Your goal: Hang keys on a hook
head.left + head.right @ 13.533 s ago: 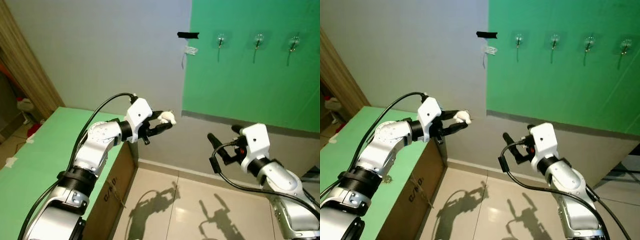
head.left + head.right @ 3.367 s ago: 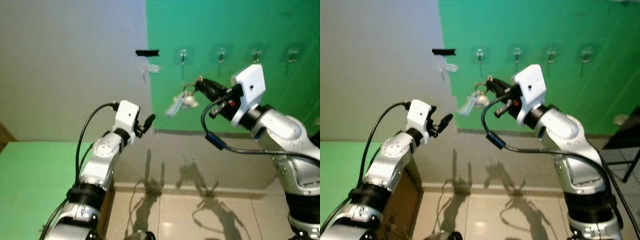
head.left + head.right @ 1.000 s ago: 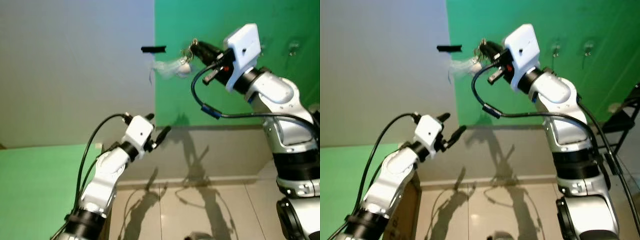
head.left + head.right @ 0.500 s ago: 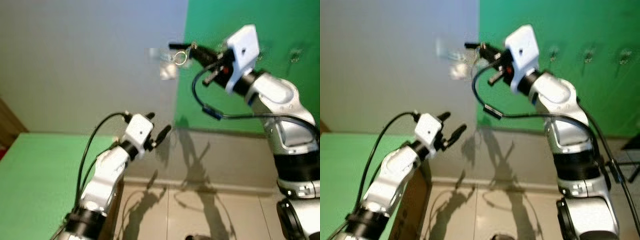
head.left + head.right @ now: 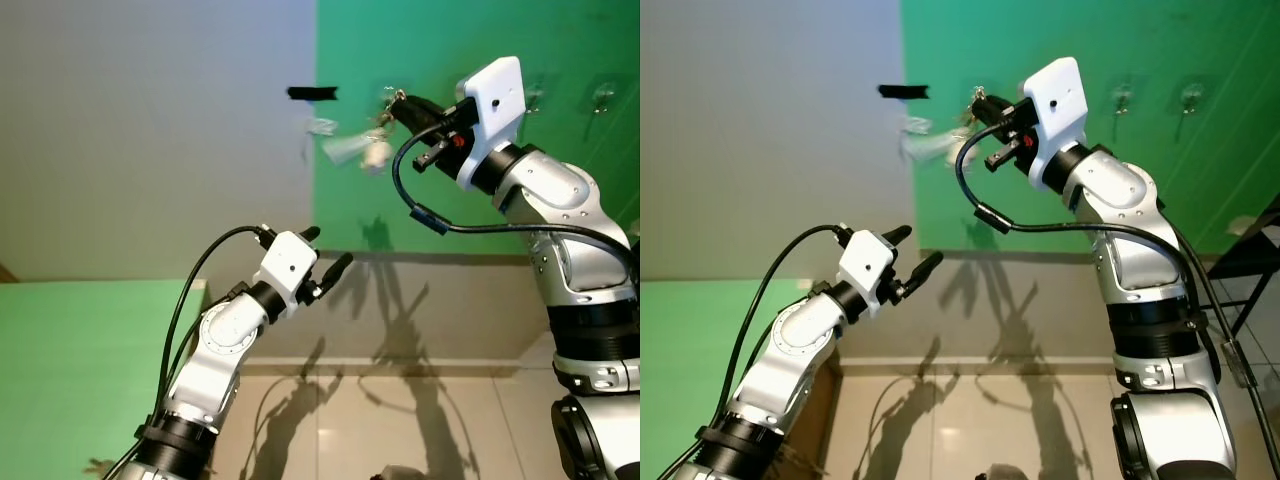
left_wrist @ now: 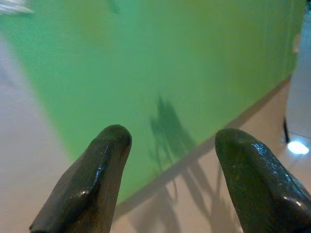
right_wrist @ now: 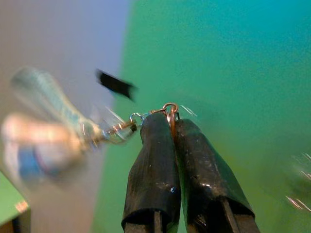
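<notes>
Right gripper is seen raised to the green wall, fingers clamped on the ring of the keys, which are blurred beside a hook. Light and loose, they are judged best held by the ring. Left gripper is held agape, empty.

Four hooks on the wall, one bunch of keys, two pincers
</notes>
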Controlling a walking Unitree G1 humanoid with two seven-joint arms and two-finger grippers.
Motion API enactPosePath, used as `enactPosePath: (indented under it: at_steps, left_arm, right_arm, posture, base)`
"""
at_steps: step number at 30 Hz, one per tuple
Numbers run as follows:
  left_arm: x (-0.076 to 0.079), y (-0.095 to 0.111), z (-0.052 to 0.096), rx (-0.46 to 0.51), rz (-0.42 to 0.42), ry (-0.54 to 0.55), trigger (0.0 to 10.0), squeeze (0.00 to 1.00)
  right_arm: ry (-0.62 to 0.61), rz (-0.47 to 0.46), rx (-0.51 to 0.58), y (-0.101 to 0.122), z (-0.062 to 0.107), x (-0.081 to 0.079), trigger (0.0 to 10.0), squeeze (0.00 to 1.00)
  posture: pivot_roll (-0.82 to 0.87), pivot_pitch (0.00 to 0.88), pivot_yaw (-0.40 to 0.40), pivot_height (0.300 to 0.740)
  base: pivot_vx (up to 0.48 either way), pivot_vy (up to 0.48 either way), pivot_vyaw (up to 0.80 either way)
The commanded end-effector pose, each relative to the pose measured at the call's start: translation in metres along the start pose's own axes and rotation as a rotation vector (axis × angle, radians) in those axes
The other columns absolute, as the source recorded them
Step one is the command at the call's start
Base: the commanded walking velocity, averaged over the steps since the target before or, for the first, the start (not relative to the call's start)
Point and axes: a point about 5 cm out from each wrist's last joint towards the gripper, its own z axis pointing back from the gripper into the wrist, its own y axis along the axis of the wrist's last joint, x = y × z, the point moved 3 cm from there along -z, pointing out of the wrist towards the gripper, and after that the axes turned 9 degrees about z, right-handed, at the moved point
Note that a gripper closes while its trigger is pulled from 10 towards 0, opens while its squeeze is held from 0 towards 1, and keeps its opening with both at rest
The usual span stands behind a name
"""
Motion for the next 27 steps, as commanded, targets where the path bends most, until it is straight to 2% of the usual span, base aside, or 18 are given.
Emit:
enactPosePath:
  at_steps: [1, 4, 6, 12, 16, 24, 27]
  left_arm:
    - [0.001, 0.004, -0.002, 0.008, -0.006, -0.008, 10.0, 0.0]
    - [0.0, 0.004, -0.002, 0.01, 0.005, 0.001, 10.0, 0.0]
    - [-0.004, 0.005, -0.002, 0.021, 0.03, 0.026, 10.0, 0.0]
    - [-0.007, 0.007, -0.002, 0.03, 0.023, 0.038, 10.0, 0.0]
    - [-0.007, 0.006, -0.002, 0.03, 0.023, 0.039, 10.0, 0.0]
    - [-0.006, 0.005, -0.002, 0.029, 0.018, 0.028, 10.0, 0.0]
    - [-0.007, 0.006, -0.001, 0.03, 0.016, 0.026, 10.0, 0.0]
  right_arm:
    - [0.0, 0.01, 0.024, 0.006, -0.002, 0.002, 0.0, 0.0]
    - [0.002, 0.01, 0.024, 0.006, -0.002, 0.001, 0.0, 0.0]
    - [0.003, 0.01, 0.023, 0.006, -0.002, 0.001, 0.0, 0.0]
    - [0.016, 0.006, 0.031, 0.007, -0.003, -0.001, 0.0, 0.0]
    - [0.086, -0.011, 0.048, 0.014, -0.002, -0.009, 0.0, 0.0]
    - [0.021, -0.003, 0.026, 0.004, -0.004, 0.002, 0.0, 0.0]
    - [-0.008, 0.027, 0.008, -0.002, -0.004, 0.006, 0.0, 0.0]
  posture:
    - [-0.12, 0.0, 0.045, 0.74]
    - [-0.12, 0.0, 0.043, 0.74]
    - [-0.12, 0.0, 0.043, 0.74]
    - [-0.12, 0.0, 0.039, 0.74]
    - [-0.11, 0.0, 0.037, 0.74]
    - [-0.11, 0.0, 0.038, 0.74]
    - [-0.11, 0.0, 0.039, 0.74]
  base:
    - [0.255, -0.405, 0.0]
    - [0.26, -0.4, 0.0]
    - [0.171, 0.0, 0.0]
    - [0.0, 0.0, 0.0]
    - [0.0, 0.0, 0.0]
    - [0.0, 0.0, 0.0]
    - [0.0, 0.0, 0.0]
